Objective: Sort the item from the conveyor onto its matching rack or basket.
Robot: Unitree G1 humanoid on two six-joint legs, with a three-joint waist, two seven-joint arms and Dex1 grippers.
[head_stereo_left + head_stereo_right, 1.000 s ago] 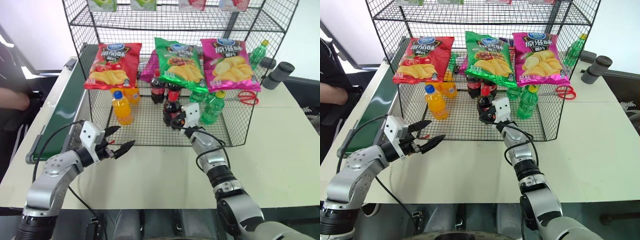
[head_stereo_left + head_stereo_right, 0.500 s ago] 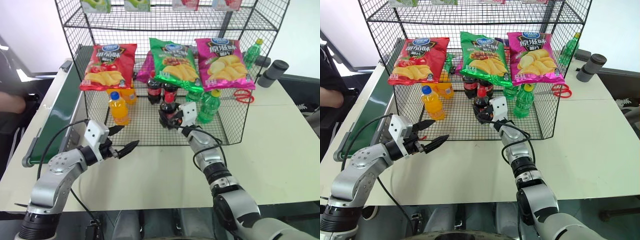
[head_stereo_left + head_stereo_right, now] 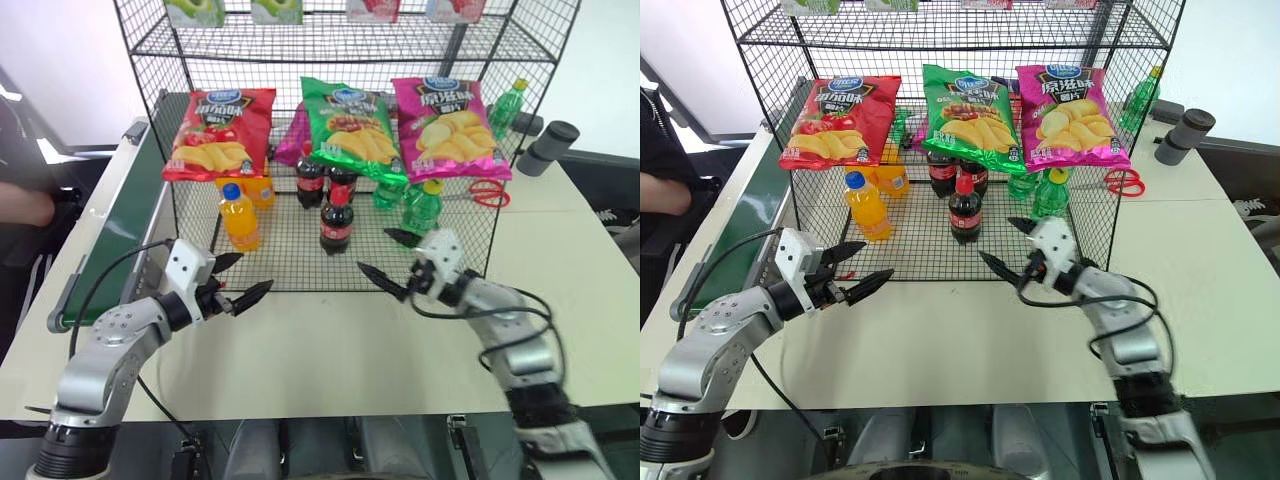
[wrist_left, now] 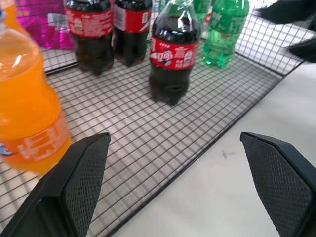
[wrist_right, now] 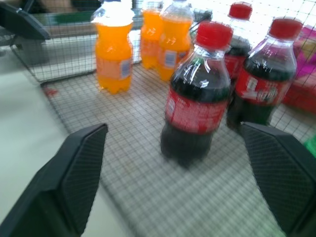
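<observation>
Both grippers hang with fingers spread wide and nothing between them. The right gripper [image 3: 392,255], at center right of the head views, sits in front of the black wire basket [image 3: 470,262], just short of its front wall and apart from the cola bottle [image 3: 336,217]. The left gripper [image 3: 238,279], at lower left, hovers over the cream table [image 3: 330,350], also short of the basket.

The cola bottle stands upright on the basket floor at frame center, alone in front of 2 more cola bottles [image 3: 310,178] further back. An orange-drink bottle [image 3: 240,216] stands to its left, green bottles [image 3: 420,205] to its right. 3 chip bags [image 3: 346,128] hang across the rack above, red, green and pink. The dark green conveyor [image 3: 128,220] runs up the left edge; a person's hand [image 3: 25,205] rests at far left. Red scissors [image 3: 488,194] lie behind the basket at right.

The right wrist view brings the cola bottle's red cap and label close, with 3 orange bottles [image 5: 113,48] beyond. The left wrist view catches the right gripper's black fingertips [image 4: 286,11] in its upper right corner.
</observation>
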